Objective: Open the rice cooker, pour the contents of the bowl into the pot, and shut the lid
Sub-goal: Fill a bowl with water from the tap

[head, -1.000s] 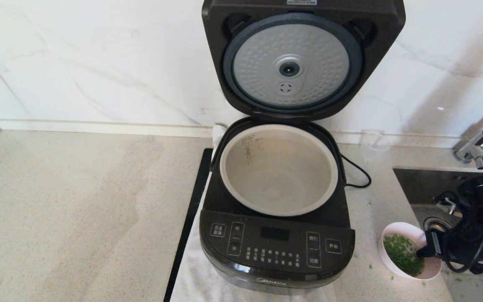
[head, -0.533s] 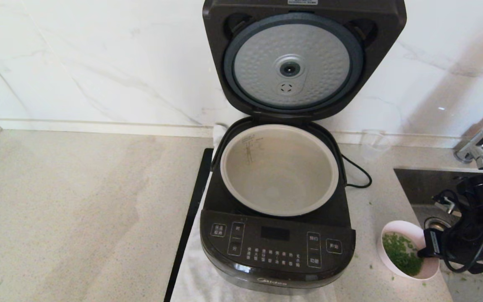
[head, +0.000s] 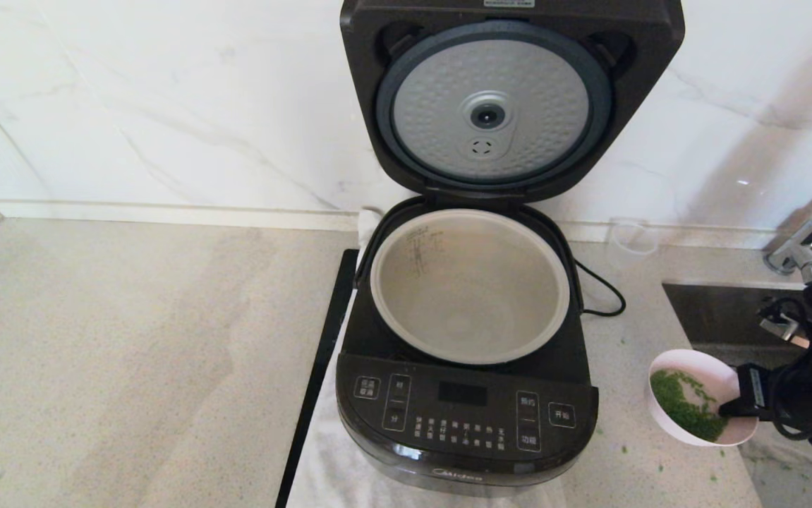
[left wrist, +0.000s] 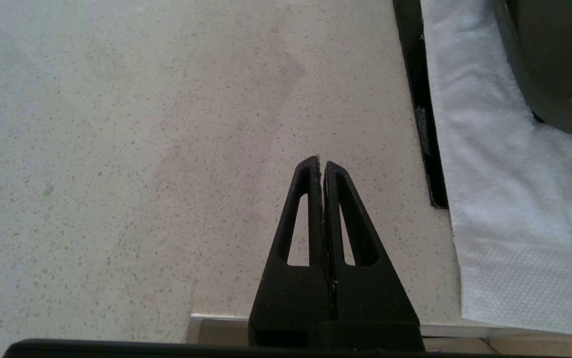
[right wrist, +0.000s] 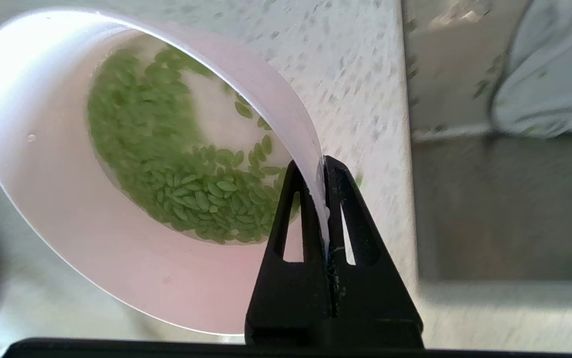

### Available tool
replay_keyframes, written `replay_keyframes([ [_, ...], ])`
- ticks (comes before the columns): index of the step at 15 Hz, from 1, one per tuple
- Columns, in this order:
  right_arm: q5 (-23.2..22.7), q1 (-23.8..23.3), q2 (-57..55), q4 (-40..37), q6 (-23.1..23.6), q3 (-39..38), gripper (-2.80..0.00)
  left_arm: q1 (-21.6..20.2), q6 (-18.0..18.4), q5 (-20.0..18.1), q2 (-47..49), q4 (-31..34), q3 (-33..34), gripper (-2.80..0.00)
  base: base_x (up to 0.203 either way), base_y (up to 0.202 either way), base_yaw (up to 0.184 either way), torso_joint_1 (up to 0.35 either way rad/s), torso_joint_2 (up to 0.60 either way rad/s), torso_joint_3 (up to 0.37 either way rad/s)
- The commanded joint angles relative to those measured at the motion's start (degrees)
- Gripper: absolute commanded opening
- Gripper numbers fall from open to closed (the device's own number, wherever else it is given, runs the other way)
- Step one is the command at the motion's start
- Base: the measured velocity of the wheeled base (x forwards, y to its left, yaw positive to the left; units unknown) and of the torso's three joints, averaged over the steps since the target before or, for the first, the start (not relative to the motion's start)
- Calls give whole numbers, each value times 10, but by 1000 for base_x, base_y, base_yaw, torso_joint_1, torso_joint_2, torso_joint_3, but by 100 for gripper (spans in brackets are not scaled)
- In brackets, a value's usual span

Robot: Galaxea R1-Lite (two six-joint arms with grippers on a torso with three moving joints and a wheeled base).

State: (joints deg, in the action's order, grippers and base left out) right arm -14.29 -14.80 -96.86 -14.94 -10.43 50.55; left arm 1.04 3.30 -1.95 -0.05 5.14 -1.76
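The black rice cooker (head: 467,423) stands mid-counter with its lid (head: 511,99) swung fully up, showing the dimpled silver inner plate. Its grey-beige pot (head: 469,331) looks empty. To the cooker's right, my right gripper (head: 730,408) (right wrist: 318,166) is shut on the rim of the pale pink bowl (head: 667,423) (right wrist: 82,238), which hangs tilted just above the counter. Small green bits in clear water (head: 684,409) (right wrist: 166,164) lie in the bowl. My left gripper (left wrist: 321,163) is shut on nothing, low over bare counter left of the cooker.
A clear measuring cup (head: 633,243) stands behind the cooker's right side beside its black cord (head: 600,289). The sink (head: 723,310) and faucet (head: 811,243) are at far right. A white towel (left wrist: 504,189) lies under the cooker, with a black strip (head: 321,367) along its left. Green bits dot the counter.
The right gripper has lifted the bowl off the counter and shifted it slightly right and up, tilting it. The cooker and the left arm have not moved.
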Motion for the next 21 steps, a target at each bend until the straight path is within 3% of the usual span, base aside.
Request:
replay_keyframes([
  [1, -39, -39, 22, -36, 0, 32, -280, 0, 0, 0, 0, 0, 0, -280, 0, 0, 0, 0, 0, 0],
  [6, -79, -169, -10, -45, 2, 74, -280, 0, 0, 0, 0, 0, 0, -280, 0, 0, 0, 0, 0, 0],
  [12, -86, -311, -107, -43, 11, 149, -280, 0, 0, 0, 0, 0, 0, -280, 0, 0, 0, 0, 0, 0],
  [21, -86, -431, -251, -47, 8, 276, -280, 0, 0, 0, 0, 0, 0, -280, 0, 0, 0, 0, 0, 0],
])
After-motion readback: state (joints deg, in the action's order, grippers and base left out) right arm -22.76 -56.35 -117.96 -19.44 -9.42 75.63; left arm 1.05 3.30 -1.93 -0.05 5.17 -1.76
